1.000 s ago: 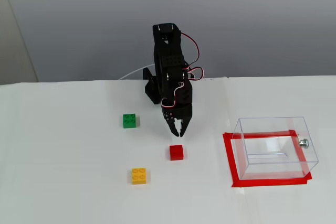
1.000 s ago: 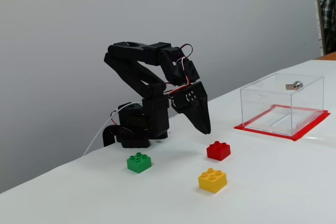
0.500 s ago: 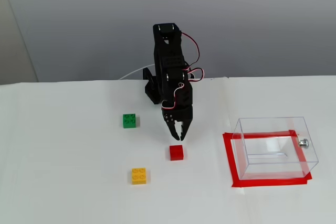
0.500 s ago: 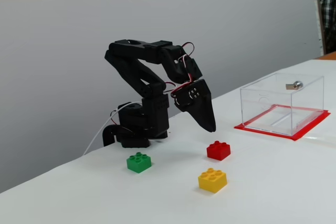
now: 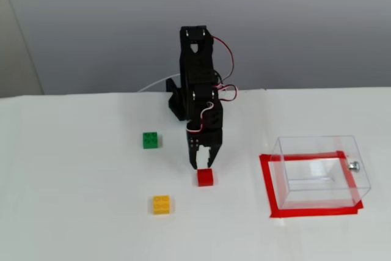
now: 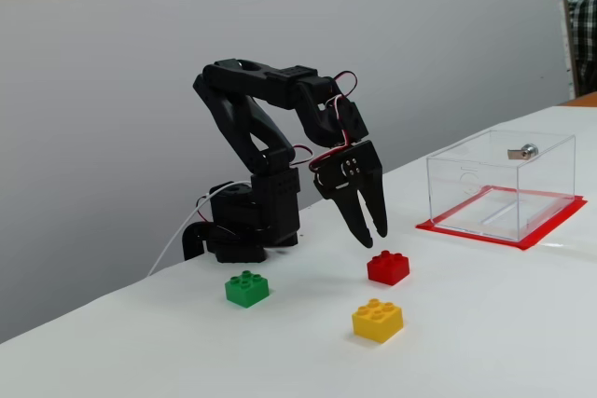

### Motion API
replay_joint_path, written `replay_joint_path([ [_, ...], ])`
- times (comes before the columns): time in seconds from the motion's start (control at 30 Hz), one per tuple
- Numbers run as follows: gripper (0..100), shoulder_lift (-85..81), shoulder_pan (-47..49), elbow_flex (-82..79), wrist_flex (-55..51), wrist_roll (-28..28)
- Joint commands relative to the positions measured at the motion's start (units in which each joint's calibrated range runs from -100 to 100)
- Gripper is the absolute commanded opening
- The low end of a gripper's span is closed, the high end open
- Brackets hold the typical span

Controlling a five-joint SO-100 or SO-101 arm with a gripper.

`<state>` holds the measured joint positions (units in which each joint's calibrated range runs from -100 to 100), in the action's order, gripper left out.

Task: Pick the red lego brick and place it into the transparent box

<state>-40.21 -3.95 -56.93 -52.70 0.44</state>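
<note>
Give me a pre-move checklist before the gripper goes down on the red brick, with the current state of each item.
1. Gripper open: ok, the fingers stand slightly apart in both fixed views.
2. Gripper over the red lego brick: ok, its tips hang just above and a little behind the brick.
3. Brick free to grasp: ok, it sits alone and flat on the table.
4. Neighbours clear: ok, the green brick and yellow brick lie well apart from it.
5. Transparent box ready: ok, it is empty inside the red tape rectangle.
6. Gap wide enough for the brick: not yet.
</note>
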Motion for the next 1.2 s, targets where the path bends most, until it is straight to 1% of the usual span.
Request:
replay_joint_path([
  [0.0,19,0.2,-0.4,1.5,0.7,0.0],
  [0.13,26,0.3,0.0,1.3,0.7,0.1],
  [0.2,28,0.5,0.1,1.2,1.6,0.2],
  [0.53,28,7.0,3.7,3.3,2.0,0.4],
  [0.73,28,7.7,6.1,3.4,5.4,0.4],
  [0.87,28,9.0,7.3,3.6,5.5,0.4],
  [1.17,28,14.0,7.0,3.7,9.2,0.3],
])
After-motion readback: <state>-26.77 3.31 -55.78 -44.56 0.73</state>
